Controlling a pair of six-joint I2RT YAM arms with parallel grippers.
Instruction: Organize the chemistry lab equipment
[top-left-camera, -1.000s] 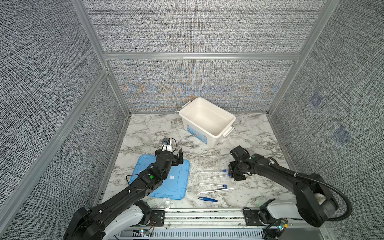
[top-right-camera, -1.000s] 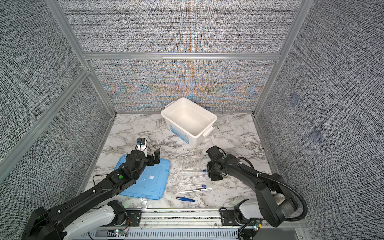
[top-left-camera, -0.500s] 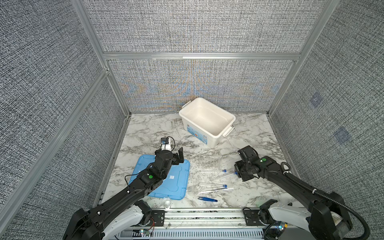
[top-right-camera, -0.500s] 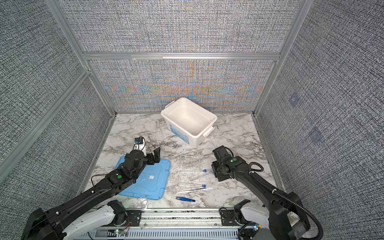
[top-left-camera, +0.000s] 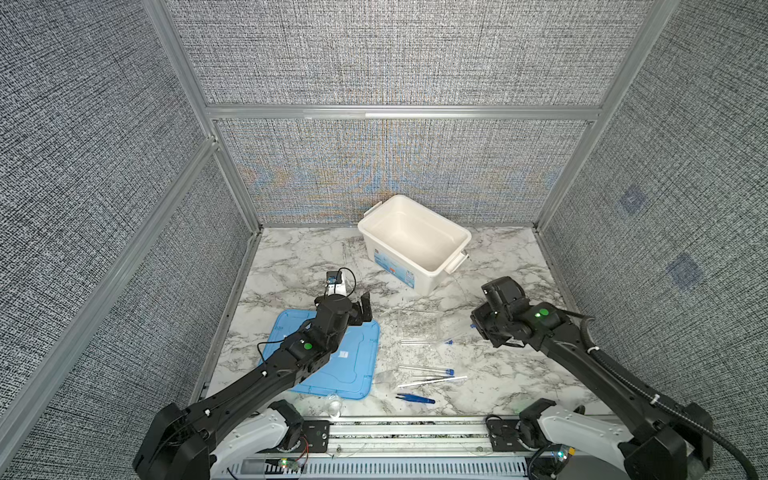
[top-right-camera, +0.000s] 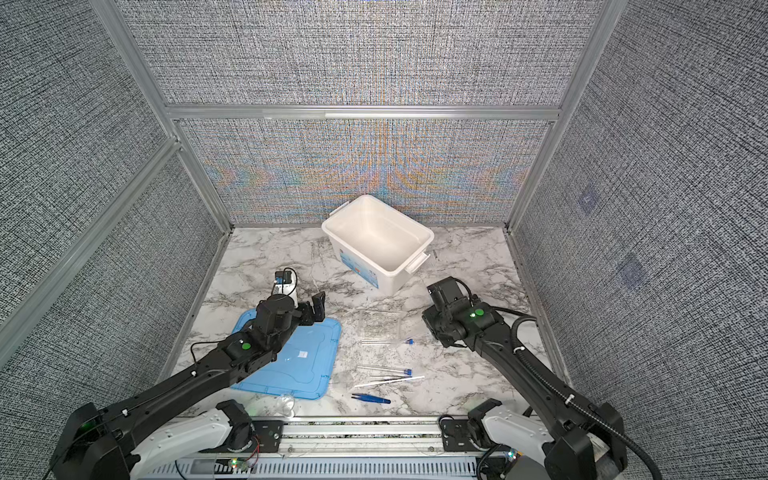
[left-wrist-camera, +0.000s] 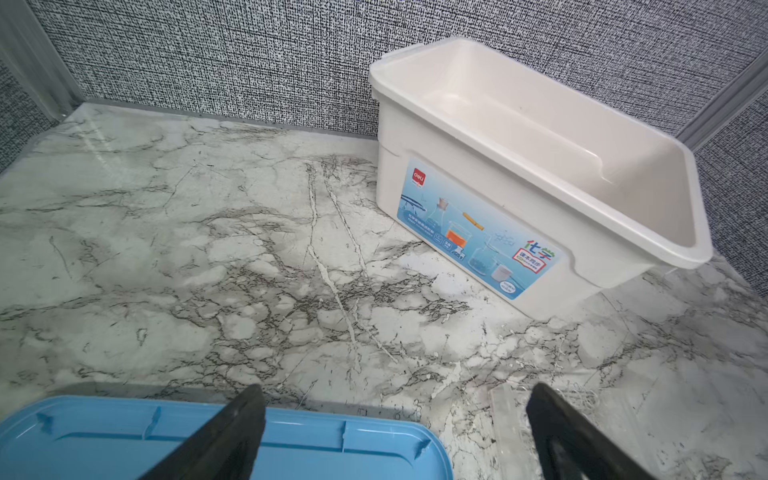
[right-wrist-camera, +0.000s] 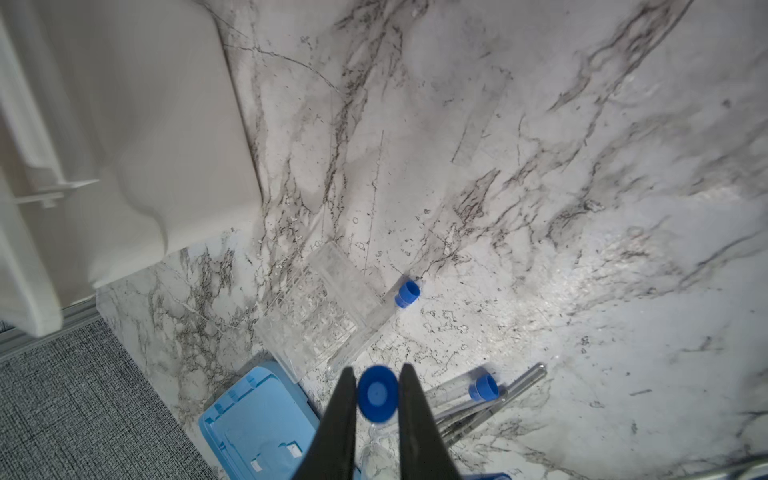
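Observation:
My right gripper (right-wrist-camera: 377, 370) is shut on the blue cap of a clear tube (right-wrist-camera: 378, 395), held above the table; in both top views its fingers are hidden under the wrist (top-left-camera: 494, 320). A second tube (top-left-camera: 424, 341) (right-wrist-camera: 407, 293) lies against the clear rack (top-left-camera: 417, 324) (right-wrist-camera: 316, 316). A third tube (top-left-camera: 426, 370) lies nearer the front, beside the thin white stick (top-left-camera: 436, 380) and blue tweezers (top-left-camera: 415, 399). A small glass dish (top-left-camera: 333, 405) sits at the front edge. My left gripper (top-left-camera: 360, 309) (left-wrist-camera: 397, 390) is open and empty over the lid's far edge.
The white tub (top-left-camera: 390, 262) (left-wrist-camera: 457, 199) stands at the back centre, empty. The flat light-blue lid (top-left-camera: 345, 365) (left-wrist-camera: 104, 436) lies under my left arm. Grey walls close in three sides; a metal rail (top-left-camera: 415, 428) runs along the front.
My right gripper has lifted one tube off the table and drawn back to the right with it. The left arm has barely moved.

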